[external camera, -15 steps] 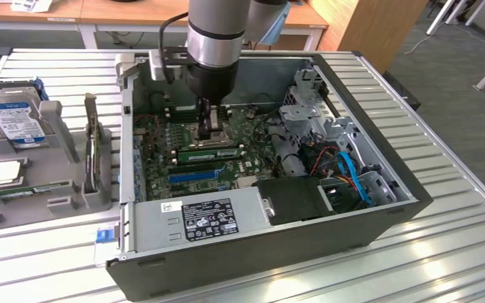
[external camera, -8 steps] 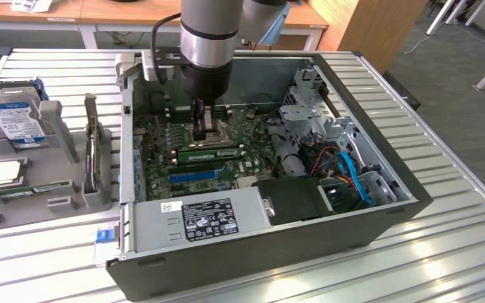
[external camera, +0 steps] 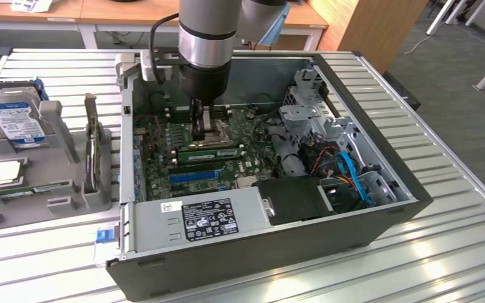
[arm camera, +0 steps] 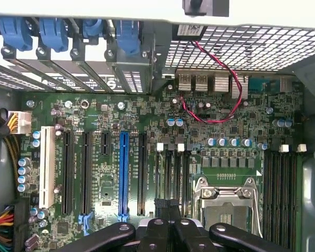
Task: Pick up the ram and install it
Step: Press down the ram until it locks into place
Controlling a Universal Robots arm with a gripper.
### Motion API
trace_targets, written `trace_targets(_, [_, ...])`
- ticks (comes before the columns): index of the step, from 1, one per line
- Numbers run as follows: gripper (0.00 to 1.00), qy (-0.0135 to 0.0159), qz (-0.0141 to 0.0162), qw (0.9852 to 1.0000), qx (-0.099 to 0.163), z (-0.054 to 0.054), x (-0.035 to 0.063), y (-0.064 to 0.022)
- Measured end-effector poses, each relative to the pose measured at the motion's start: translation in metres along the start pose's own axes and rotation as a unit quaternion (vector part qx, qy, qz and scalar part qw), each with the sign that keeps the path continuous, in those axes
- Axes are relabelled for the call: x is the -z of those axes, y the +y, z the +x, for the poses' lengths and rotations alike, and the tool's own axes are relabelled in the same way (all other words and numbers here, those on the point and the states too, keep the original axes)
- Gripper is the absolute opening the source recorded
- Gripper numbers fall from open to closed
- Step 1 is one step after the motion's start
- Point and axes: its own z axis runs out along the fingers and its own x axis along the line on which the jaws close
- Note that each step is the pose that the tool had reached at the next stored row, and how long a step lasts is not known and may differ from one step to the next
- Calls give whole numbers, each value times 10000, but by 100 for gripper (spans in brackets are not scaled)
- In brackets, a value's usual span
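Bright, even overhead light washes the slatted metal table [external camera: 444, 252], which glares white near the computer case [external camera: 310, 246]. Inside the case the motherboard [arm camera: 147, 157] sits dimmer but sharp, while the perforated case wall [arm camera: 252, 47] above it blows out pale.

Workshop setting, ribbed metal bench.
Wooden desks [external camera: 99, 12] stand behind the slatted table [external camera: 444, 252]; grey carpet floor [external camera: 453, 57] alongside.

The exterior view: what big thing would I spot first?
The open computer case on the slatted metal table, its green motherboard showing. The robot arm reaches straight down into it, its gripper shut above the board. A blue-labelled hard drive stands at the exterior view's left.
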Motion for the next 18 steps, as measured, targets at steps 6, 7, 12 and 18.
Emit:
trace_targets(6, [10, 0, 4, 10000, 0, 2, -46, -1])
trace_targets(7, [10, 0, 5, 10000, 0, 2, -60, -1])
trace_targets(12, [10, -1, 7, 10000, 0, 4, -123, -2])
trace_targets(18, [10, 0, 7, 10000, 0, 7, -185, -3])
